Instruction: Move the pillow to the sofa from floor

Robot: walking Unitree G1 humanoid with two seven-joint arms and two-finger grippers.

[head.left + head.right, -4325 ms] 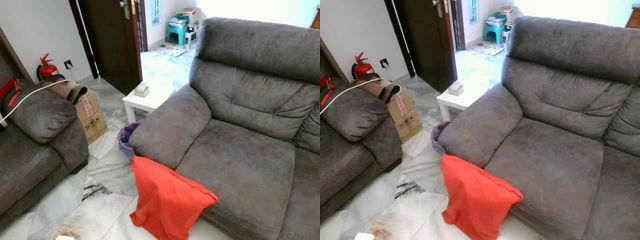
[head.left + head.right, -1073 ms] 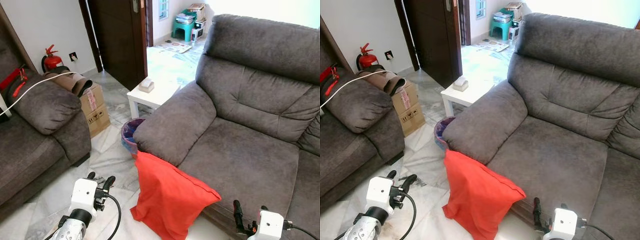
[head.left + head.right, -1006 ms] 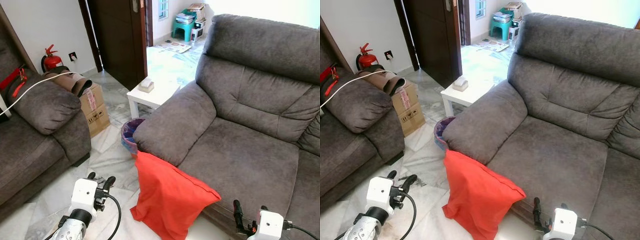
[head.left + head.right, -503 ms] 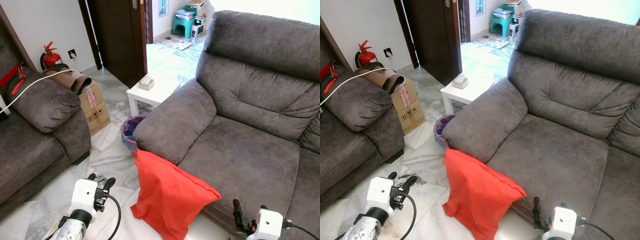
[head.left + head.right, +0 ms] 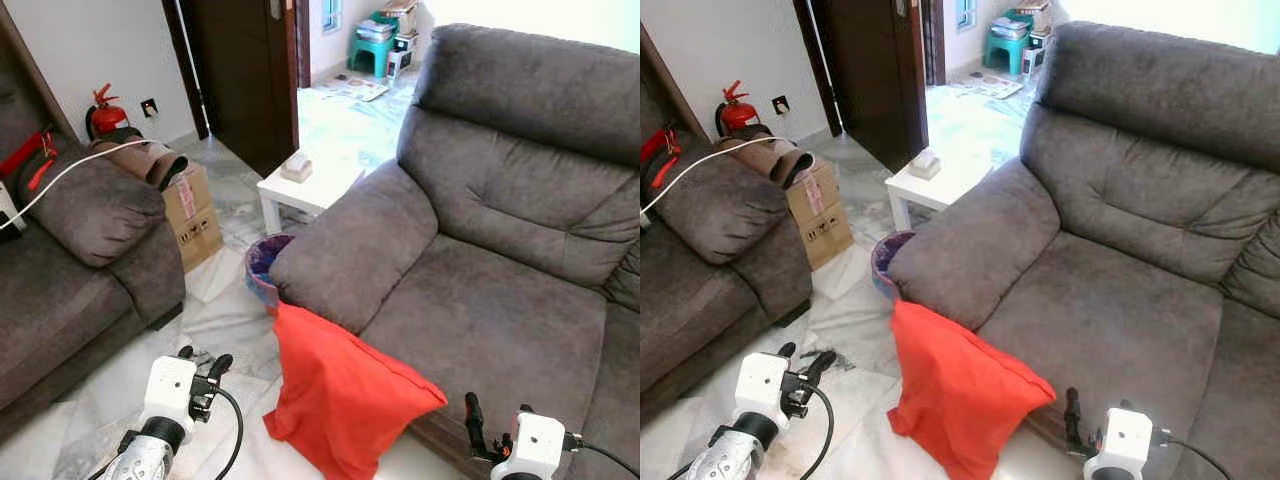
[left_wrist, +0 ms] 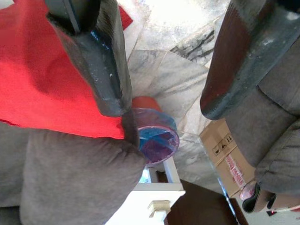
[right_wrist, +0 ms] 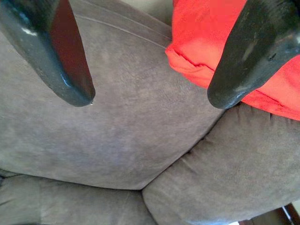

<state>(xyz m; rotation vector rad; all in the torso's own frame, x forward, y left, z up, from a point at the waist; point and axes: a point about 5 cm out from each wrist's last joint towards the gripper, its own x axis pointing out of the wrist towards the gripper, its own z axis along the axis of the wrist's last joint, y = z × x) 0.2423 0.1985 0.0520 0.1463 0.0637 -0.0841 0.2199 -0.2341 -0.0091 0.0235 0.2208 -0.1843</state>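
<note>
Red pillow against my grey sofa. White, grey-veined marble floor beside the sofa. My fingers are black.

matt red cloth pillow, napped grey sofa (suede-like), glossy marble floor.

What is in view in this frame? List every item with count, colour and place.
Pillow: one, red, on the floor leaning against the sofa front.
Sofa: one, grey, right.
Second sofa: one, grey, left.
Side table: one, white, beyond the sofa arm.
Tissue box: one, pale, on the side table.
Bin: one, purple-blue, beside the sofa arm.
Cardboard box: one, brown, by the second sofa.
Fire extinguisher: one, red, by the wall.
Left gripper: open, left of the pillow.
Right gripper: open, at the seat's front edge.
</note>
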